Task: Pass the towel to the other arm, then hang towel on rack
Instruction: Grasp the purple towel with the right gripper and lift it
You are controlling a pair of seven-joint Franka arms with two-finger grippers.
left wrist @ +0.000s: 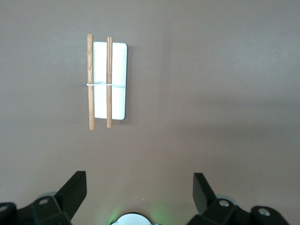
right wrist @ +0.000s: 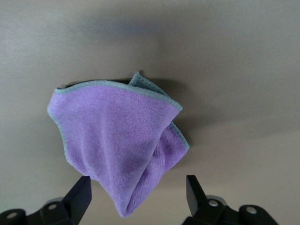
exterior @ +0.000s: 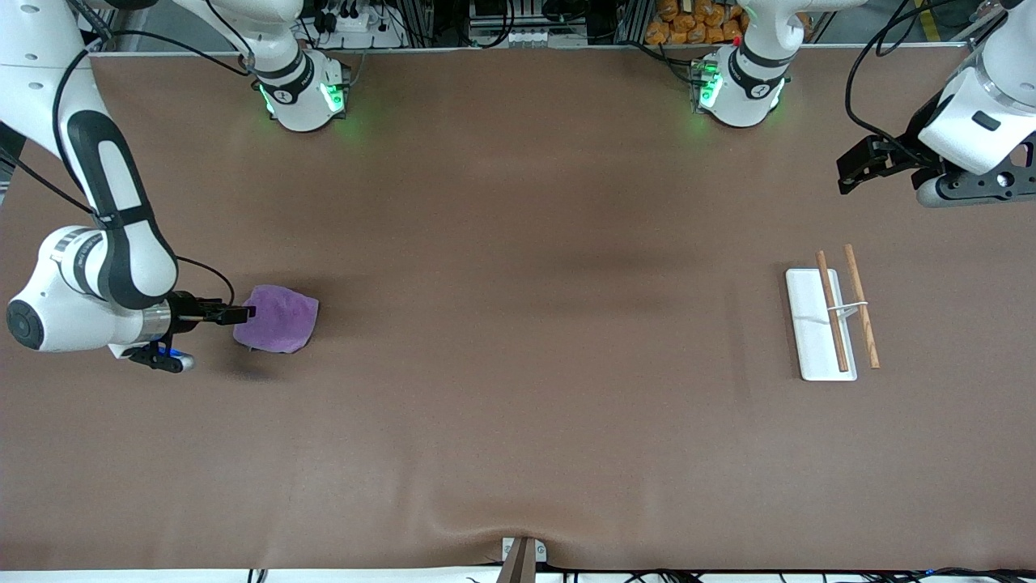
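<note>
A crumpled purple towel lies on the brown table toward the right arm's end. My right gripper is low at the towel's edge. It is open, and a pointed corner of the cloth sits between its fingers without touching them. The rack, a white base plate with two wooden rods, stands toward the left arm's end. The other arm's left gripper waits open and empty, up in the air over bare table beside the rack.
The two robot bases stand along the table's edge farthest from the front camera, with cables and boxes past them. A small bracket sits at the table's front edge.
</note>
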